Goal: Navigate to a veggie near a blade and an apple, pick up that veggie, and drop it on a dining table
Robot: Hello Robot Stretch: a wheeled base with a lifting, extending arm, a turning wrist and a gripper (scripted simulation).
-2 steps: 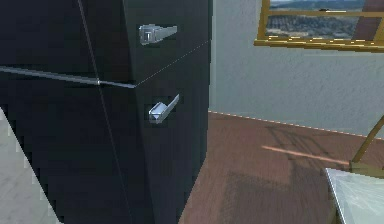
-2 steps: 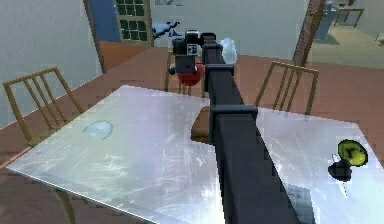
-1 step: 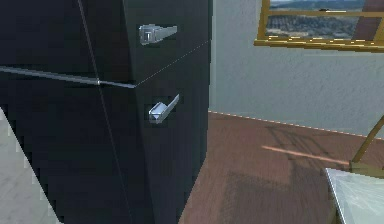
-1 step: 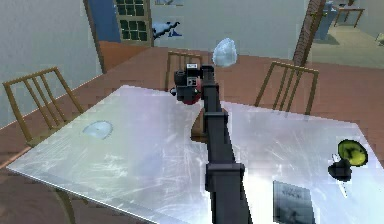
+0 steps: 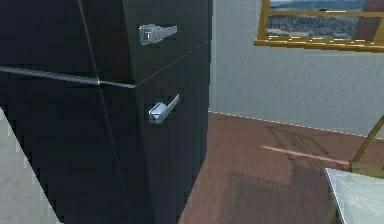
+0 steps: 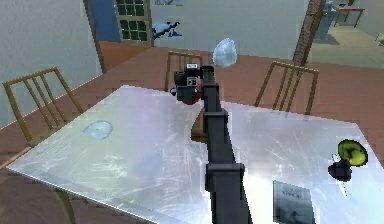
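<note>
Glossy table [image 6: 140, 150] spreads beneath the arm [image 6: 215, 130], whose hand [image 6: 182, 84] hangs near its far edge with a red blob [image 6: 174, 94] at its end, perhaps the veggie, held or not one cannot tell; likely light, smooth, bruisable, best taken across its middle.

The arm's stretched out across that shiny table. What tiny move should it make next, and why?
Probably lower a little and drop whatever it carries, though I can't tell whether it holds anything. The gripper sits at the far end of the arm, which reaches across the table, where the drop belongs.
</note>
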